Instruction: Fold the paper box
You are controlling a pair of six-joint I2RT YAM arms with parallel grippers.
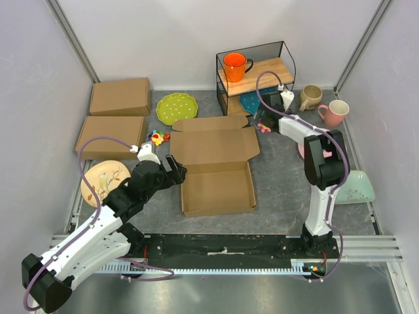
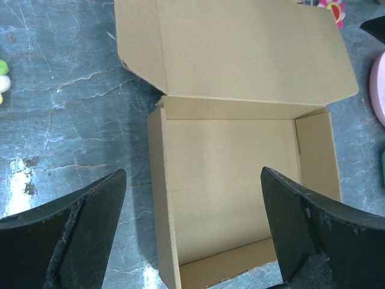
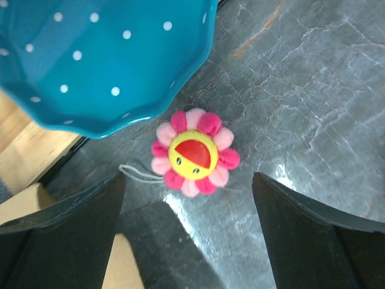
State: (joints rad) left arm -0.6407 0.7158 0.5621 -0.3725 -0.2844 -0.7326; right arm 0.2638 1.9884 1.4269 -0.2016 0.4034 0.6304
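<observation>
The paper box [image 1: 218, 186] is plain brown cardboard in the middle of the table. Its tray has walls standing and its lid [image 1: 213, 140] lies open flat toward the back. In the left wrist view the box [image 2: 234, 174] fills the middle, its near left wall between my fingers. My left gripper [image 1: 175, 171] is open and empty, just left of the tray. My right gripper [image 1: 260, 122] is open and empty, at the lid's back right corner, above a pink flower toy [image 3: 195, 152].
Two folded brown boxes [image 1: 120, 96] lie at back left. A green plate [image 1: 176, 108], a patterned plate [image 1: 105, 178], small toys [image 1: 157, 137], a wire shelf [image 1: 256, 72] with an orange mug, a teal dotted dish [image 3: 102, 60], two mugs [image 1: 334, 112] and a pale green plate [image 1: 355, 188] surround the box.
</observation>
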